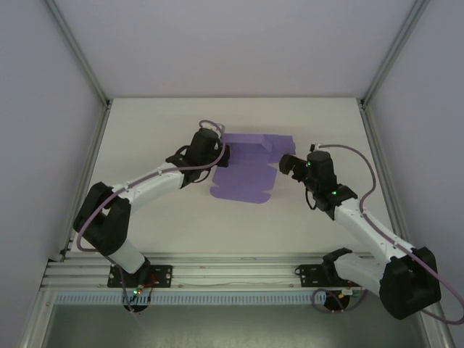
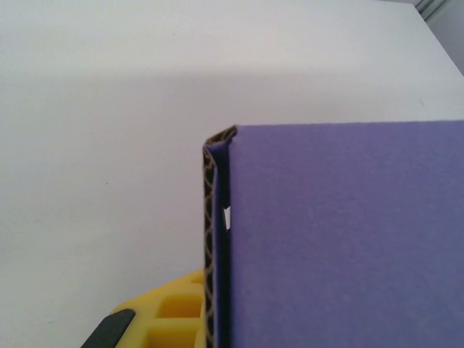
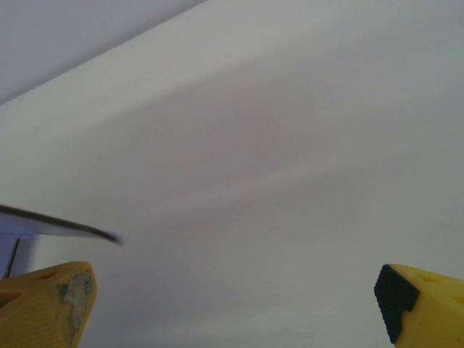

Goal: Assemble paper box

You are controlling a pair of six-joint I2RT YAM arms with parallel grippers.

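One paper box [image 1: 243, 177] edge sits between left jaws.

Cropped right and below, the paper box [image 2: 341, 232] hides how the left jaws stand.

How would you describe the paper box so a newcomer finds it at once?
On the white table, look between the left tool and right tool. The paper box is the purple card sheet lying there, its far part folded up. Beside the black-and-white arms, it alone is flat and purple.

Dim even light, soft shadows, blurry close-ups
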